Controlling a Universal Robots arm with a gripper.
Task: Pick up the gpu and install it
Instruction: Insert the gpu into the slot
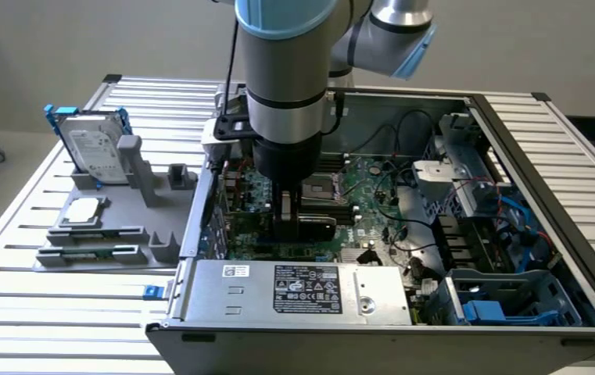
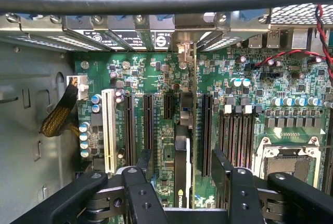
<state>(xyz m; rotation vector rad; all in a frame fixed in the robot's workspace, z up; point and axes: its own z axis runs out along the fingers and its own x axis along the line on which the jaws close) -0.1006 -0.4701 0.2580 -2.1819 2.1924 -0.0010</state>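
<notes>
The black two-fingered claw (image 2: 183, 174) stands open astride the thin green black-coolered gpu (image 2: 183, 151), upright on the green motherboard (image 2: 156, 83).

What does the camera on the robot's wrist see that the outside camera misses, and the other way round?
Wrist view alone: the white expansion slot, the row of black slots, and the gpu seen edge-on, standing in the motherboard between the open gripper fingers, which flank it without touching.

Exterior view alone: the robot arm, the silver hard drive in its blue frame on the grey holder, and the power supply.

Both: the green motherboard inside the open computer case.
</notes>
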